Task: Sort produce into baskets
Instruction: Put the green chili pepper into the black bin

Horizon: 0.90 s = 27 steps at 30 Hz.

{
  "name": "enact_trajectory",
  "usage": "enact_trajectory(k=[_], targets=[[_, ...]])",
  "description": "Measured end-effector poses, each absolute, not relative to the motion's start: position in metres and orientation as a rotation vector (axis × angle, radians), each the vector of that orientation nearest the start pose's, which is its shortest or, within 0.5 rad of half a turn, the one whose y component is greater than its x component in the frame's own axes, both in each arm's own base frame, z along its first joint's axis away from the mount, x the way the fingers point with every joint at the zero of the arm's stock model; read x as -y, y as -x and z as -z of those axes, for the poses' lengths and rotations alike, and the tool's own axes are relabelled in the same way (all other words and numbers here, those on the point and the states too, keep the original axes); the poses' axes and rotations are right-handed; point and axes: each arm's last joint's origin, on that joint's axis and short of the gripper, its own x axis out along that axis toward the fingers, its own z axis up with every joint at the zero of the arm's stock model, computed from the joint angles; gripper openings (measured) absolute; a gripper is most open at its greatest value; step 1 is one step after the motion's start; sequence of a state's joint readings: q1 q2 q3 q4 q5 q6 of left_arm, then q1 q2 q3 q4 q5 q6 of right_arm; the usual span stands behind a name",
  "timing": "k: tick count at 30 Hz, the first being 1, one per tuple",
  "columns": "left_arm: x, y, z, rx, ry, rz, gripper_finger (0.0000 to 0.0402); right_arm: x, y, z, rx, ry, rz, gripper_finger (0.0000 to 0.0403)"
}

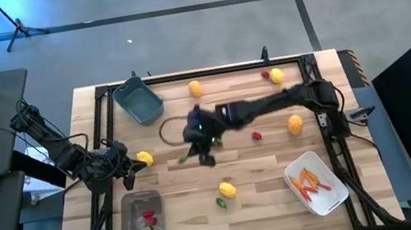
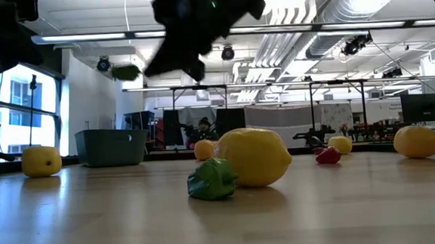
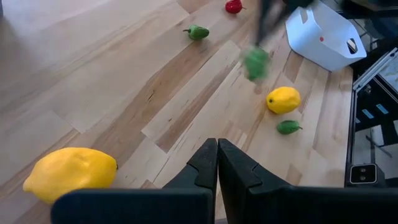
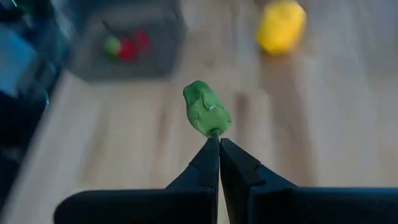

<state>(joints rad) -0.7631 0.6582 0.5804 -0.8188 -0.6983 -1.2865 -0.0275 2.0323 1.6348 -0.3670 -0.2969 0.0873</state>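
My right gripper (image 1: 196, 157) is at the table's middle, shut on a small green piece (image 4: 205, 109) held above the wood; the piece also shows in the low view (image 2: 126, 72) and the left wrist view (image 3: 255, 62). My left gripper (image 3: 217, 155) is shut and empty near the table's left edge, beside a yellow lemon (image 1: 144, 157). The grey tray (image 1: 141, 222) at the near left holds red and green pieces. The blue-grey tub (image 1: 139, 101) stands at the far left. The white tub (image 1: 315, 183) at the near right holds orange sticks. My right gripper pinches the green piece by its narrow stem end (image 4: 213, 132) between its two fingertips. The fingers slant down toward the table's left side. The piece sticks out beyond the fingertips, lifted clear of the table.
Loose on the wood are lemons (image 1: 227, 188), (image 1: 295, 123), (image 1: 195, 88), a green piece (image 1: 221, 203) by the near lemon, a red piece (image 1: 257, 135) and red and yellow pieces (image 1: 272, 75) at the far right. Another green piece (image 3: 198, 32) lies under the right arm.
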Motion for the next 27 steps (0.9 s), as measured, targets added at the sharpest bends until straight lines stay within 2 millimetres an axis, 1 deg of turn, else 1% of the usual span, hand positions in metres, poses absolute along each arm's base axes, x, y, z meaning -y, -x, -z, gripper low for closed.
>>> enact_trajectory(k=[4,7,10,14,20,27], targets=[[0.067,-0.097,-0.235,-0.575,0.632,-0.349,0.0000,-0.038,-0.464,-0.245,-0.639,-0.255,-0.176,0.0000],[0.067,-0.097,-0.235,-0.576,0.623,-0.346,0.0000,-0.062,-0.467,-0.252,-0.552,-0.303,-0.122,0.0000],[0.067,-0.097,-0.235,-0.578,0.618,-0.345,0.0000,-0.081,-0.468,-0.254,-0.479,-0.338,-0.073,0.0000],[0.067,-0.097,-0.235,-0.583,0.602,-0.343,0.0000,-0.096,-0.475,-0.252,-0.436,-0.347,-0.009,0.0000],[0.066,-0.096,-0.235,-0.587,0.589,-0.346,0.0000,-0.113,-0.495,-0.260,-0.386,-0.350,-0.026,0.0000],[0.065,-0.096,-0.235,-0.568,0.574,-0.366,0.0000,-0.132,-0.521,-0.253,-0.398,-0.353,-0.062,0.0000]])
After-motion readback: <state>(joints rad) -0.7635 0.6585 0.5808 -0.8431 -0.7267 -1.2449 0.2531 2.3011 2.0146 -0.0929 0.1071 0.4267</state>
